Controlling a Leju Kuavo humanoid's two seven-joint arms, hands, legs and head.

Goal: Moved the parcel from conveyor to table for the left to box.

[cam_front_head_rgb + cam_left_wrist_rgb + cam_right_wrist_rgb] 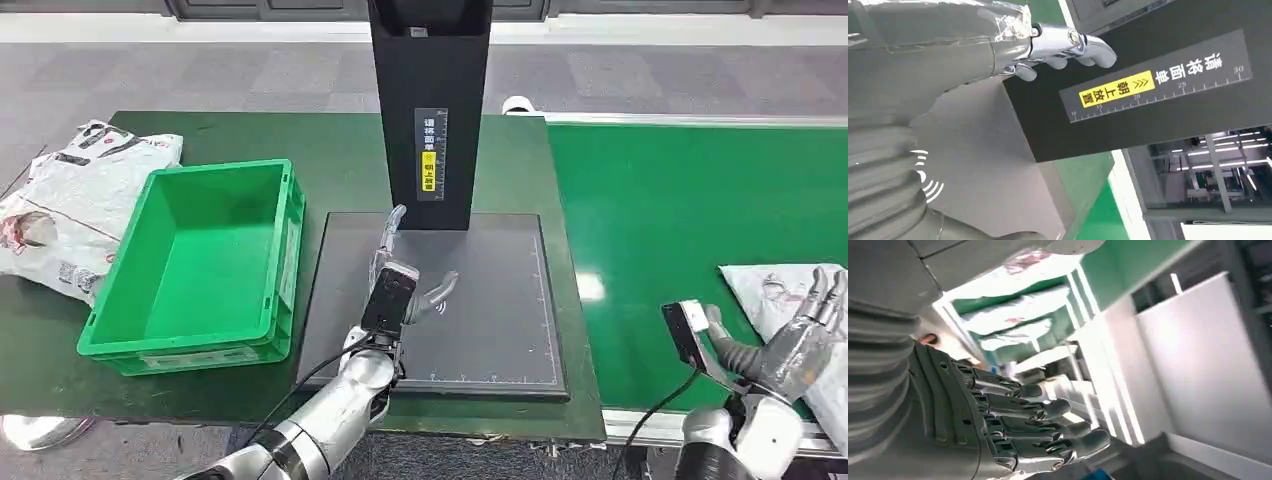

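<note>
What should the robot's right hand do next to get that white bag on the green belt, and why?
Probably lower the right hand onto the white parcel and close on it. The hand hovers open at the parcel's edge on the conveyor, holding nothing, and the grey plate on the table, where the parcel likely goes, has room.

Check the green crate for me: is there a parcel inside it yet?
No. In the head view the green crate shows a bare floor, with nothing lying inside.
</note>
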